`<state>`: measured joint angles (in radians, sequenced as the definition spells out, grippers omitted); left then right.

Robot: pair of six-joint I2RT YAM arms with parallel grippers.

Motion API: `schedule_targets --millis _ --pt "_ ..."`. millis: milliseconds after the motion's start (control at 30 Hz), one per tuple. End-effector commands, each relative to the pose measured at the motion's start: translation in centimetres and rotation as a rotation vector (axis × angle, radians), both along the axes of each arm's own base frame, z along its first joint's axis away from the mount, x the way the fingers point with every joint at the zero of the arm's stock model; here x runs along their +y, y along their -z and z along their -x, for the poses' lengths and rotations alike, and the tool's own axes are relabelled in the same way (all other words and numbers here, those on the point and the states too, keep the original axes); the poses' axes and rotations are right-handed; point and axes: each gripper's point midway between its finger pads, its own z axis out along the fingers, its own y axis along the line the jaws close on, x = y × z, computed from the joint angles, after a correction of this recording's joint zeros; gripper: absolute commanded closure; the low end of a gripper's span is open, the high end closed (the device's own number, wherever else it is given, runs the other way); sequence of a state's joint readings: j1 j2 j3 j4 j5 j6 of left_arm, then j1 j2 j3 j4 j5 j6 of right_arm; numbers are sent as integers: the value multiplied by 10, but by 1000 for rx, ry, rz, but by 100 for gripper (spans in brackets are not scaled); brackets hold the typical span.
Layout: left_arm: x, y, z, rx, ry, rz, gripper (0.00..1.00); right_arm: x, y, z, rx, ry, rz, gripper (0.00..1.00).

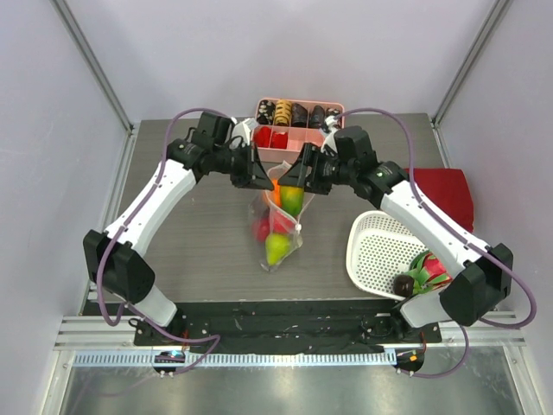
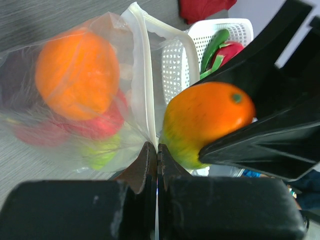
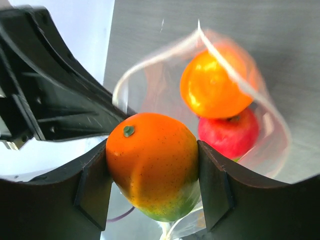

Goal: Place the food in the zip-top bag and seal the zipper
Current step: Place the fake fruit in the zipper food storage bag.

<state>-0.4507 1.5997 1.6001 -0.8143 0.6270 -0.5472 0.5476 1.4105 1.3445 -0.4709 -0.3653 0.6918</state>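
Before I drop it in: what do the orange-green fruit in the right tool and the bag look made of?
The orange-green fruit: probably hard moulded plastic with a smooth semi-gloss skin, going by the soft highlights and even painted colour fade. The bag: thin see-through plastic film, floppy and creased; its whitish zipper strip looks like thicker plastic.

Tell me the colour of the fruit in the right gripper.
Glossy toy fruit: orange fading to green at one end; best in right wrist view.
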Motion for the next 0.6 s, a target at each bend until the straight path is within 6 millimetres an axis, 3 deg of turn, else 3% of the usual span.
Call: schedule_targets --millis 0,67,100,167,200,367,433,533,567 --pt "-3 -37 2 -92 2 113 100 22 4 13 81 -79 -100 92" --pt "-2 -39 3 -92 1 118 100 25 10 21 92 -128 -98 76" --pt "-1 -41 3 -100 1 121 100 26 9 22 81 -151 -97 51" --pt "1 -41 3 -102 -5 123 100 26 -2 21 15 -184 -83 24" --pt "3 -45 3 -121 -13 133 100 26 -11 20 -22 -197 -78 16" --pt "12 -51 0 -137 -66 171 100 17 -81 12 -315 -237 -36 8" --pt "17 -55 -3 -138 -101 196 100 8 -96 15 -417 -255 1 8" --pt "22 -60 -6 -132 -154 234 100 -12 -100 21 -540 -243 90 8" --pt "25 -63 -11 -146 -174 250 100 -17 -85 23 -536 -247 124 8"
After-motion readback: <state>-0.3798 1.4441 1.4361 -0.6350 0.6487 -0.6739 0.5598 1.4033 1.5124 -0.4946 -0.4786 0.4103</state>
